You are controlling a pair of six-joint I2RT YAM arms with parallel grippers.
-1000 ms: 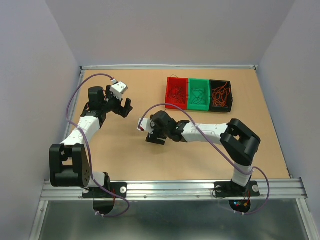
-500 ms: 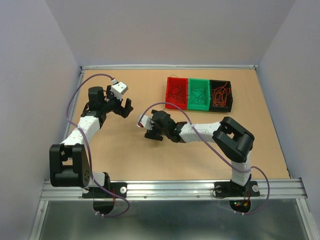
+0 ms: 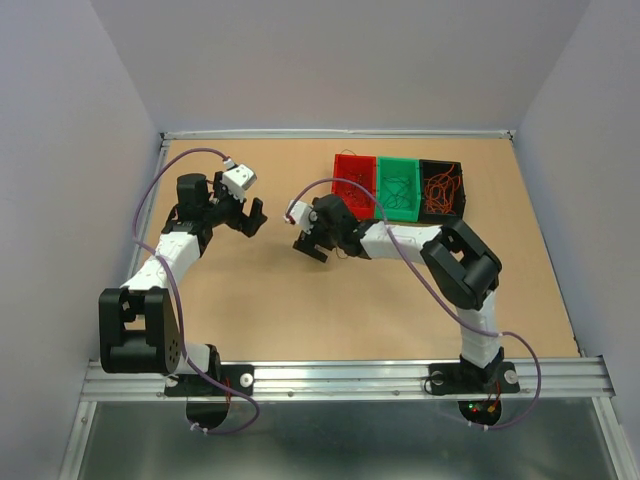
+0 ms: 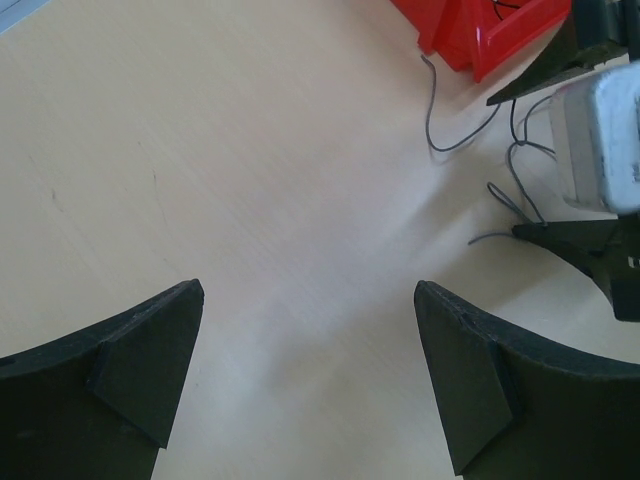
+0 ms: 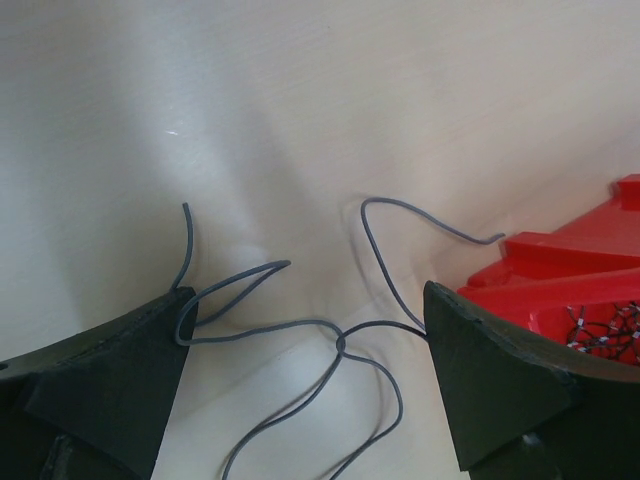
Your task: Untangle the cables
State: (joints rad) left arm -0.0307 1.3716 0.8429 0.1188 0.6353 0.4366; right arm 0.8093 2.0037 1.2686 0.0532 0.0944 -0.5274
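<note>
nearest, the left gripper (image 3: pixel 252 218) is held with its jaws spread wide and empty over the bare table (image 3: pixel 260 310). just to its right, the right gripper (image 5: pixel 305 300) is likewise opened wide and grips nothing, and a thin dark loose cable (image 5: pixel 340 342) is seen curled on the table between its fingers, just beside the red bin (image 3: pixel 337 190). farthest back, more cables (image 3: pixel 441 188) are heaped in the red bin, the green bin (image 3: pixel 398 160) and the black bin (image 3: pixel 441 163), which are set side by side in a row.

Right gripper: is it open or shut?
Open: the right gripper has its fingers wide apart, grey cables lying between them.
</note>
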